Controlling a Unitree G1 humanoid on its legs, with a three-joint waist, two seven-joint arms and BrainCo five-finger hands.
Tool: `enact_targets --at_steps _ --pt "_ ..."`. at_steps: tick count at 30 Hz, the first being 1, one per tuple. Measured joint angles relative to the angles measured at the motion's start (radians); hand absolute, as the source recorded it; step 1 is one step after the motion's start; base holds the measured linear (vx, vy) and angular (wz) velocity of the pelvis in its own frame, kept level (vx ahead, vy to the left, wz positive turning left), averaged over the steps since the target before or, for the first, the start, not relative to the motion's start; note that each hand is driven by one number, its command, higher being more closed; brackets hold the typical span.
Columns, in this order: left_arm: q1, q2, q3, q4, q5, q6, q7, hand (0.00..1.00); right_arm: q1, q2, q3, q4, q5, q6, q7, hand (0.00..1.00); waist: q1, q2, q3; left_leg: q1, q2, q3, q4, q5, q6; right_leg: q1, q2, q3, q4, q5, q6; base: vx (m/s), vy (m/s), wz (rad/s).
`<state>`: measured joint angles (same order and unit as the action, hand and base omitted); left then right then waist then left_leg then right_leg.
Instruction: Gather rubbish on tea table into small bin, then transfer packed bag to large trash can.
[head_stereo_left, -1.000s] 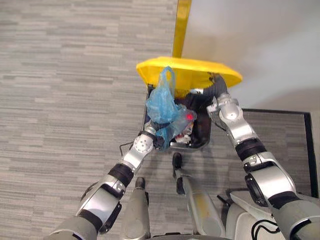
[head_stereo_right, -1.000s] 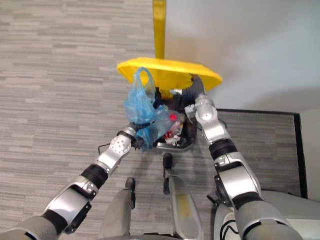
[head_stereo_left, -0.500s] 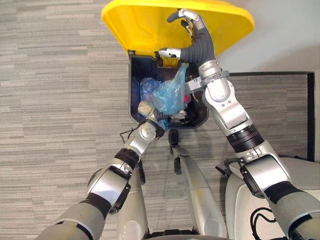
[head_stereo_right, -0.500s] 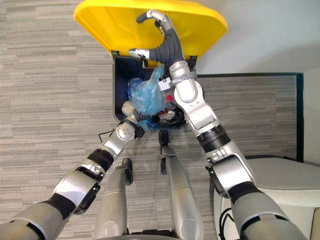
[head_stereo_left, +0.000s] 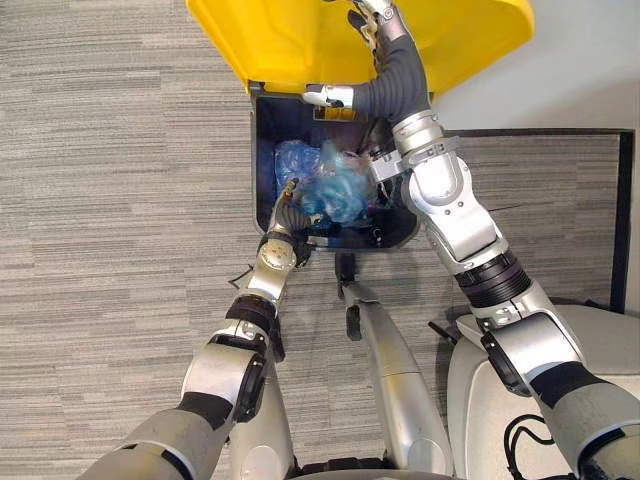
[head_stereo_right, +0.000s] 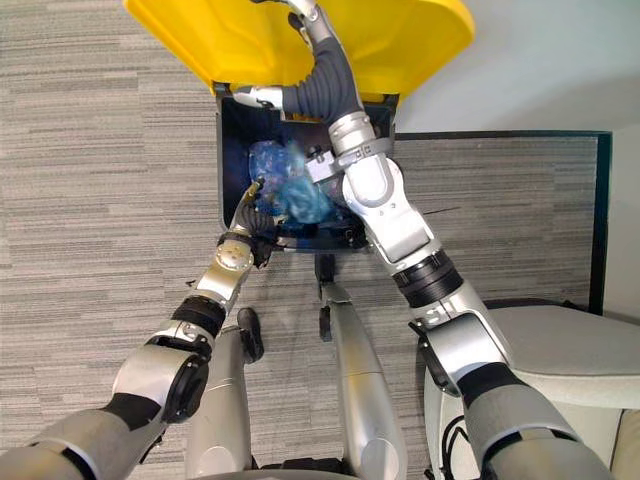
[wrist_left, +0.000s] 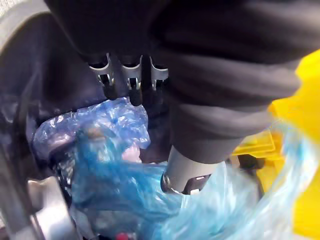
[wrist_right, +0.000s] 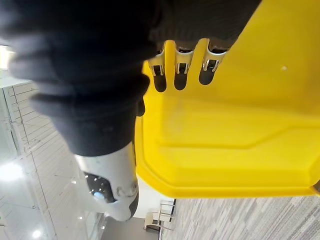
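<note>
Bag (head_stereo_left: 335, 190) of blue plastic lies in dark bin (head_stereo_left: 258, 170), upper centre; left hand (head_stereo_left: 287, 212) slack-fingered beside it, right hand (head_stereo_left: 388, 75) flat-fingered against raised yellow lid (head_stereo_left: 280, 40).

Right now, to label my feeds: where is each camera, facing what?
Left eye view: head, looking down into the open dark trash can under its yellow plastic lid; both arms show.
Right eye view: same, slightly aside.
Left wrist view: along the left hand, at the crumpled blue plastic bag.
Right wrist view: along the right hand, at the lid.
Eye and left wrist views share the bag.
</note>
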<state>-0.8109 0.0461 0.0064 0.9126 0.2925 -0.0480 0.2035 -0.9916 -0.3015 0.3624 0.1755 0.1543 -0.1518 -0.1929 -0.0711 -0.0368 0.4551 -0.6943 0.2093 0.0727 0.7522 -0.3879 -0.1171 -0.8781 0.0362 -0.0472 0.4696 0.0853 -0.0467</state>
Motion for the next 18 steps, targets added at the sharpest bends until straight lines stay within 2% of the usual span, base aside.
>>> enact_targets --at_steps 6,11,13,15,16,18 --pt "0.016 0.002 -0.042 -0.015 -0.008 -0.005 -0.001 0.0 0.026 0.0 -0.007 0.034 -0.008 0.002 0.001 0.0 0.004 0.001 -0.001 0.03 -0.003 -0.004 -0.006 0.002 -0.001 0.037 -0.011 -0.009 0.0 0.0 0.0 0.0 0.013 0.08" --pt "0.128 0.033 -0.15 -0.179 -0.054 -0.044 -0.001 0.0 0.127 -0.002 -0.014 0.032 -0.05 -0.002 0.003 0.0 0.012 0.001 -0.001 0.077 -0.005 -0.013 -0.026 0.013 -0.004 0.096 -0.026 -0.032 0.001 -0.015 0.0 -0.01 -0.004 0.17" --pt "0.234 0.059 -0.192 -0.306 -0.106 -0.085 -0.006 0.0 0.215 -0.002 -0.024 0.013 -0.089 -0.008 0.022 0.0 0.034 0.003 -0.009 0.116 -0.019 -0.015 -0.055 0.025 -0.002 0.125 -0.04 -0.036 0.002 -0.025 0.001 0.01 -0.003 0.18" --pt "0.324 0.072 -0.196 -0.391 -0.138 -0.105 -0.008 0.0 0.273 0.0 -0.025 0.0 -0.108 -0.012 0.024 0.0 0.046 0.008 -0.015 0.138 -0.02 -0.013 -0.064 0.027 -0.004 0.142 -0.042 -0.036 0.003 -0.029 0.002 0.03 0.0 0.08" --pt "0.407 0.091 -0.194 -0.439 -0.178 -0.122 -0.01 0.0 0.341 0.001 -0.038 -0.001 -0.13 -0.018 0.026 0.0 0.063 0.008 -0.022 0.174 -0.024 -0.012 -0.08 0.029 -0.005 0.168 -0.044 -0.036 0.007 -0.039 0.002 0.04 0.003 0.07" --pt "0.489 0.107 -0.18 -0.452 -0.225 -0.136 -0.026 0.0 0.417 0.001 -0.059 0.0 -0.152 -0.018 0.035 0.0 0.076 0.01 -0.038 0.21 -0.038 -0.017 -0.103 0.036 -0.005 0.194 -0.056 -0.04 0.02 -0.055 0.004 0.05 -0.001 0.16"
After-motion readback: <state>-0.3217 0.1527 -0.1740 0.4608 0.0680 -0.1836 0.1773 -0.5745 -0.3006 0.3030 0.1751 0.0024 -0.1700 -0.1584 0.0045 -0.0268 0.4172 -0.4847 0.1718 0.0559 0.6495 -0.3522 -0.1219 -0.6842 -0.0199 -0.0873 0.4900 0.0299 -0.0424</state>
